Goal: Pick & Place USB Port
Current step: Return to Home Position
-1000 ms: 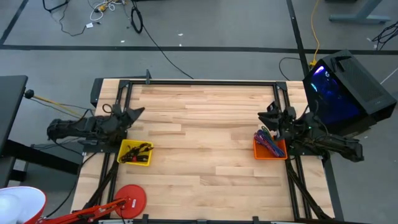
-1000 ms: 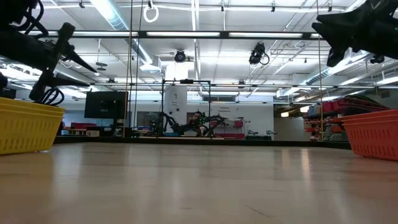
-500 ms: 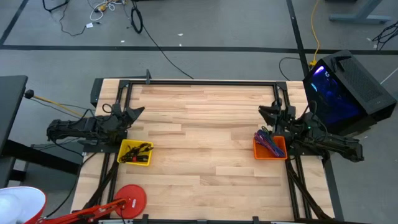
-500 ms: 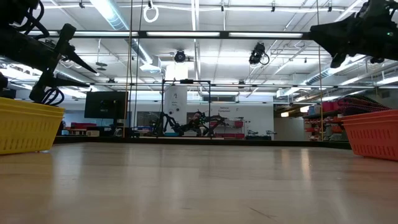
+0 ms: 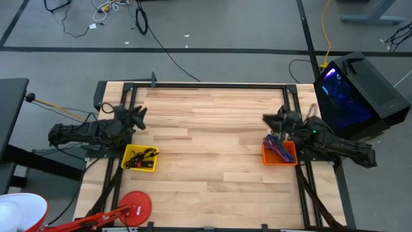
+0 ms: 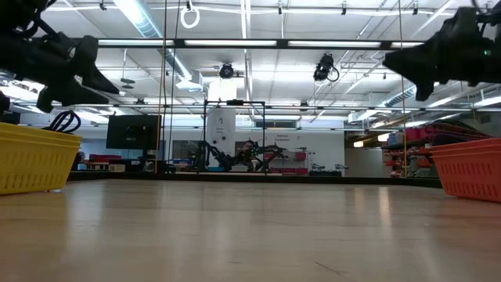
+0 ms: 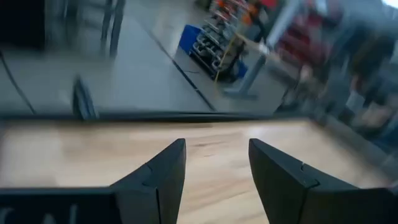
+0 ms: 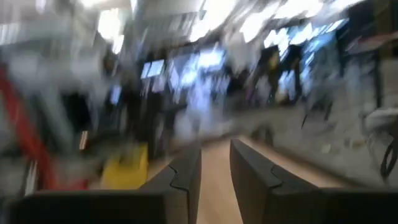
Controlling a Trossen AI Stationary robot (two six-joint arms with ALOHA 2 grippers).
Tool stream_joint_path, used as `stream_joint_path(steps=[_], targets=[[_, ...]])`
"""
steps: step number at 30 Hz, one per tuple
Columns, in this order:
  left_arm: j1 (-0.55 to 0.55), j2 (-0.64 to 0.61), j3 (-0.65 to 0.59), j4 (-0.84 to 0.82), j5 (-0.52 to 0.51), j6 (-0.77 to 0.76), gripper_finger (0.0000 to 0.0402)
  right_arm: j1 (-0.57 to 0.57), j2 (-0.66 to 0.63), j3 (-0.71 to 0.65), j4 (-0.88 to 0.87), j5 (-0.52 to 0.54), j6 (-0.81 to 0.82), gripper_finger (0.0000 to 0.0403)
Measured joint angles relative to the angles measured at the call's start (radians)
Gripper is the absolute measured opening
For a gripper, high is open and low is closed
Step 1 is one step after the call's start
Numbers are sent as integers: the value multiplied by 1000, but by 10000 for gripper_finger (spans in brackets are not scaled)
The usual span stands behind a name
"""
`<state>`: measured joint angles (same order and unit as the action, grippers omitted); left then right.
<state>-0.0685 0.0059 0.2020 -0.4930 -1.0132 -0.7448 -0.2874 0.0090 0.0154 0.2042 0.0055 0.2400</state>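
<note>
Cables lie sorted in two bins on the bench (image 5: 206,151). A black cable (image 5: 139,158) sits in the yellow bin (image 5: 150,167) near the bench's left edge. A bundle of coloured cables (image 5: 279,145) fills the orange bin (image 5: 265,156) near the right edge. The left hand (image 5: 140,117) hangs just beyond the yellow bin, on its far side, and points toward the middle of the bench. Its fingers (image 7: 158,177) are spread with a clear gap and hold nothing. The right hand (image 5: 267,120) hovers just beyond the orange bin, facing the left hand across the wood. Its fingers (image 8: 180,177) stand close together with only a narrow slit between them, and they too are empty. In the low view both hands are raised well above the bench top, higher than the bin rims.
</note>
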Motion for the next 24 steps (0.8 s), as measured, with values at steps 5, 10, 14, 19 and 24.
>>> stream_joint_path(steps=[5,10,14,19,24], targets=[[0,0,0,47,25,385,181,3,25,4,-194,-85,-113,87],[3,9,-1,182,285,631,181,4,68,6,-196,-80,-128,87],[3,14,-2,252,353,706,181,4,81,6,-198,-73,-160,87],[3,14,-2,250,338,701,181,4,82,6,-198,-74,-151,87],[3,14,-16,256,558,814,181,4,82,6,-198,-70,-176,87]])
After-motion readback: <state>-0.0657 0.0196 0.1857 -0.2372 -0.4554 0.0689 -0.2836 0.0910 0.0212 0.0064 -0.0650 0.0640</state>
